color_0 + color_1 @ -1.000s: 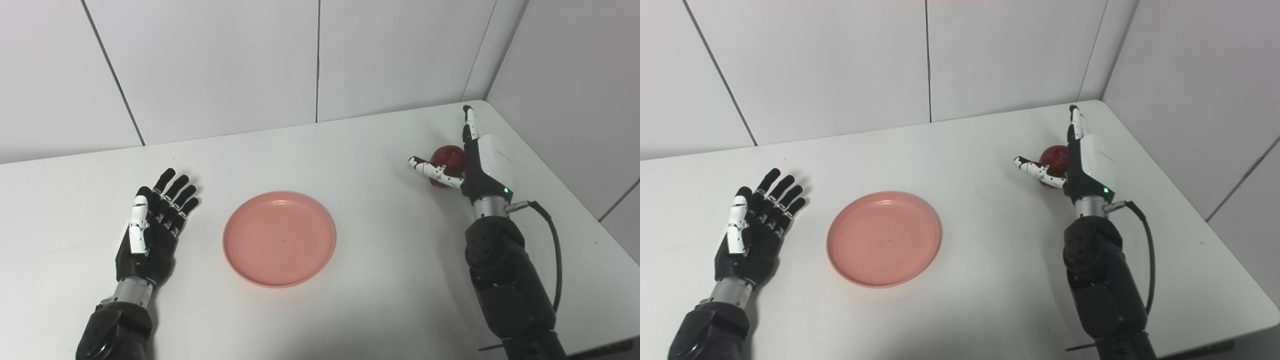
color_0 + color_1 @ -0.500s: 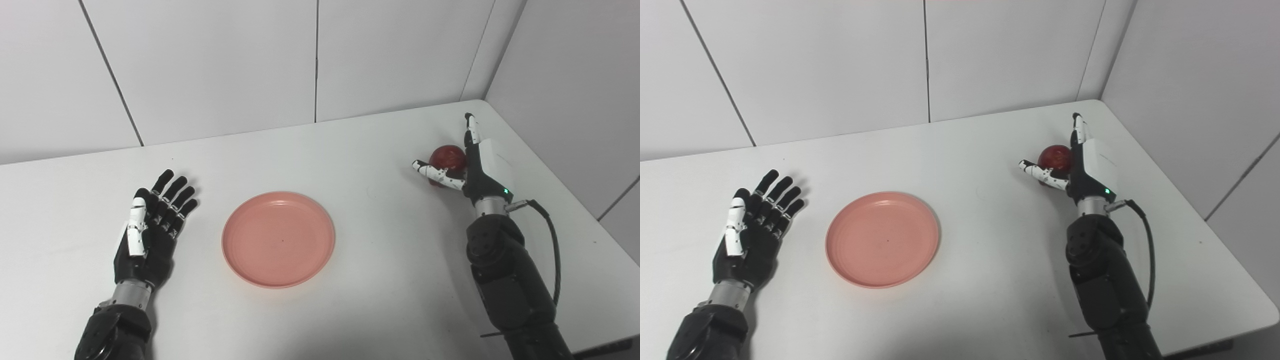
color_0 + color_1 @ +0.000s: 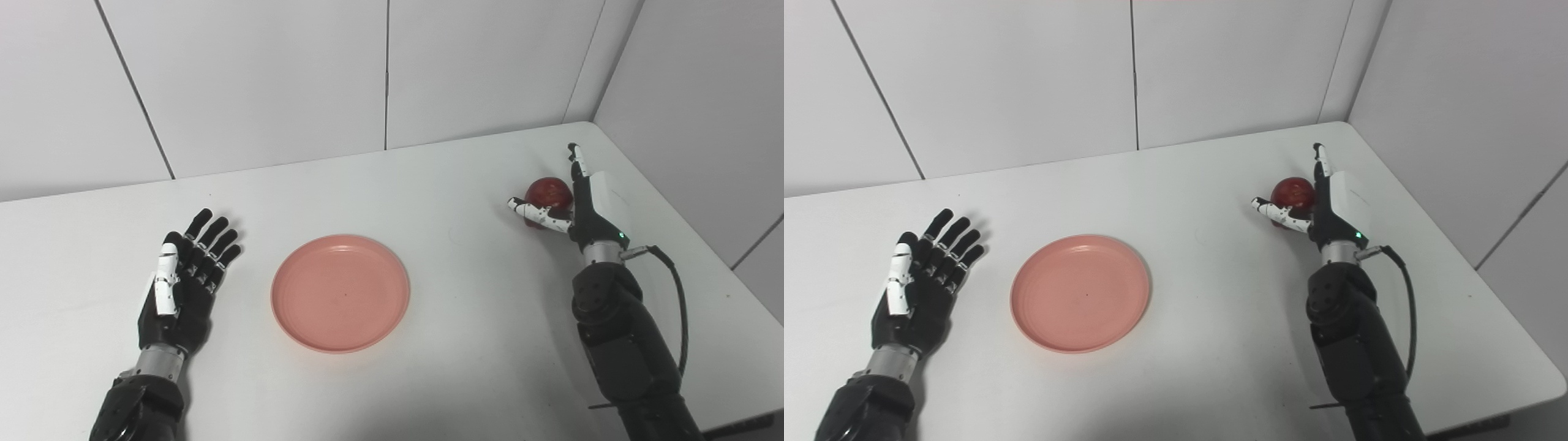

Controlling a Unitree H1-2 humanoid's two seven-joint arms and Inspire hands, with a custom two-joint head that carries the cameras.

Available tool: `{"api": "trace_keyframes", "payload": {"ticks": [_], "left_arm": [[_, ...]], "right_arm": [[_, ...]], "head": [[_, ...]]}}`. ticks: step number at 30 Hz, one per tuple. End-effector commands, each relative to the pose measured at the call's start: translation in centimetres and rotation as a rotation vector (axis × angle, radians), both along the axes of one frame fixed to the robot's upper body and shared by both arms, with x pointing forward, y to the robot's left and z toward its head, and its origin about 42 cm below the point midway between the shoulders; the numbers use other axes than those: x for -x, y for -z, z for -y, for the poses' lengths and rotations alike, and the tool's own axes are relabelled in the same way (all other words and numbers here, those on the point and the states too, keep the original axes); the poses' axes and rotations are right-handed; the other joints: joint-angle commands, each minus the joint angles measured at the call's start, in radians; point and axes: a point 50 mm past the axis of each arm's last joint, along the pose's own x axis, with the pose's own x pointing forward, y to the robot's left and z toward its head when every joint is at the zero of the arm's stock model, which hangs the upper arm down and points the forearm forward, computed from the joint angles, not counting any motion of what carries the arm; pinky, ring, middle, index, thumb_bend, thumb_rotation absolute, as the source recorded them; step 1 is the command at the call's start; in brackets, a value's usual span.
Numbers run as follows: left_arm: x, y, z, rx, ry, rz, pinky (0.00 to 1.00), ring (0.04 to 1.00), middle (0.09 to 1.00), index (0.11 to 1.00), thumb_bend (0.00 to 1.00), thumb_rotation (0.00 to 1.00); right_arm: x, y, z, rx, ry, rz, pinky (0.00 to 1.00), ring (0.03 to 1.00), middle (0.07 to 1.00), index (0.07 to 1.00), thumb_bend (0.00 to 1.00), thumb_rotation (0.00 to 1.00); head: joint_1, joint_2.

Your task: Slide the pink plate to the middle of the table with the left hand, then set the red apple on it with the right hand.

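Tabletop scene from the robot's head cameras, with both arms entering from the near edge of a white table (image 3: pixel 429 184); white wall panels (image 3: pixel 257 79) rise behind the far edge and along the right side, meeting at the far right corner. Pink plate (image 3: pixel 340 293): round, shallow, lying flat near the middle of the table, nothing on it, apart from both hands. Left hand (image 3: pixel 182 285): palm up on the table just left of the plate, fingers (image 3: pixel 211 242) spread and extended toward the far side, thumb lying along the palm's left edge, grasping nothing, not touching the plate. Red apple (image 3: pixel 1292 192): resting on the table toward the far right corner, well apart from the plate. Right hand (image 3: pixel 1329 205): set on edge at the apple's right side, back of the hand facing right, fingers extended straight toward the far side alongside the fruit, thumb (image 3: pixel 1277 212) reaching left across its near side; the fingers are unclenched and cradle the apple loosely from two sides; whether they press on its skin cannot be told. Black cable (image 3: pixel 674 294): loops from the right wrist down along the forearm.
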Motion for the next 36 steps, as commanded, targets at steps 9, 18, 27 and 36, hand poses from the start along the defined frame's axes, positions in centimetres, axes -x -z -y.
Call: {"api": "trace_keyframes", "payload": {"ticks": [9,18,27,36], "left_arm": [[1.5,2.9,-0.4,-0.018,-0.017,-0.144,0.90,0.884,0.884,0.874,0.36,1.00],[1.5,3.0,-0.4,-0.016,-0.017,-0.145,0.89,0.882,0.883,0.872,0.36,1.00],[1.5,2.9,-0.2,-0.017,-0.021,-0.154,0.89,0.876,0.876,0.861,0.36,1.00],[1.6,2.8,-0.2,-0.015,-0.017,-0.150,0.90,0.883,0.881,0.867,0.36,1.00]], "right_arm": [[-1.4,-2.6,0.4,0.027,0.012,0.107,0.69,0.796,0.851,0.878,1.00,0.46],[-1.7,-2.7,0.4,0.007,-0.001,0.137,0.47,0.590,0.671,0.768,0.99,0.36],[-2.6,-2.6,0.6,0.024,-0.047,0.129,0.44,0.499,0.551,0.555,0.89,0.26],[-3.3,-2.5,0.7,0.080,-0.047,0.104,0.29,0.373,0.458,0.485,0.52,0.14]], "head": [[0.003,0.000],[0.004,0.004],[0.007,0.005],[0.014,0.007]]}}
